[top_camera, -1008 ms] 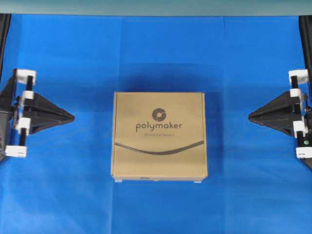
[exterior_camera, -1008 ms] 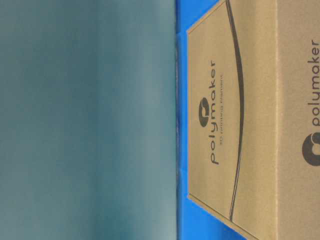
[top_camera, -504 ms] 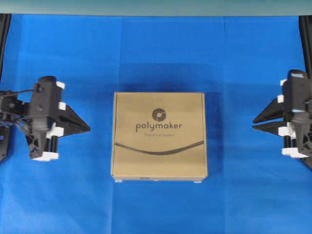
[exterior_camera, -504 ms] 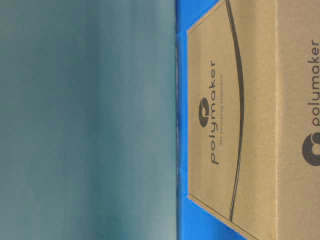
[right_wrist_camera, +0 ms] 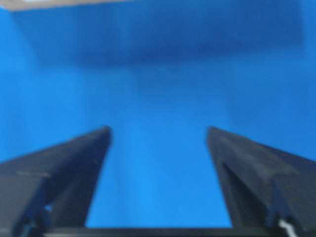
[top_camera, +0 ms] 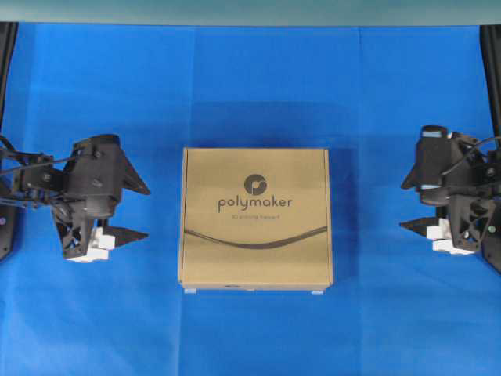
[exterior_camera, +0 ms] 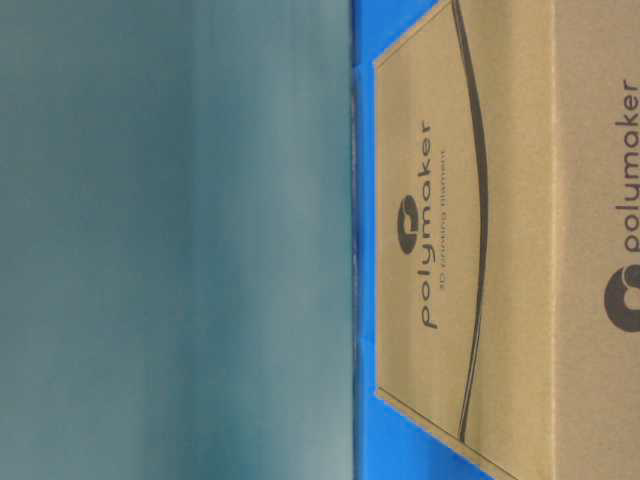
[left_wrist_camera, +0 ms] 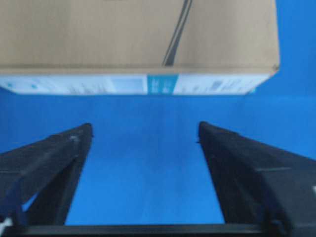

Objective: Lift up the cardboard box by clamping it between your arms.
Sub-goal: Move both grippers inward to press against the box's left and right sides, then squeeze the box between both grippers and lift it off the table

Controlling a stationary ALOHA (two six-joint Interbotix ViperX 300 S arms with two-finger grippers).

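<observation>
Here we are over the blue cloth (top_camera: 258, 86), and the cardboard box (top_camera: 256, 217) lies flat right in the middle of it, square to the camera. Its lid reads "polymaker" in dark lower-case letters, a round emblem sits just above the word, a line of finer print runs below that is too small to read, and a dark curved line sweeps across the lower half. From table level the box (exterior_camera: 470, 250) fills the right of the sideways picture, with "polymaker" readable on the lid and a second, larger logo on the near side face, cut off by the frame edge.

On the left, the left gripper (top_camera: 145, 211) points at the box's left edge, near but not touching, fingers spread apart with blue cloth showing between them. Its wrist camera confirms it: two black fingers (left_wrist_camera: 54, 163) wide open and nothing between them, the box (left_wrist_camera: 138, 34) ahead with a white and teal label strip along its side, the print there blurred, possibly product text.

On the right, the right gripper (top_camera: 407, 205) stands well apart from the box's right edge, also released; its wrist view shows the fingers (right_wrist_camera: 74, 163) splayed over bare cloth, only a brown sliver of box (right_wrist_camera: 54, 4) at the top edge
</observation>
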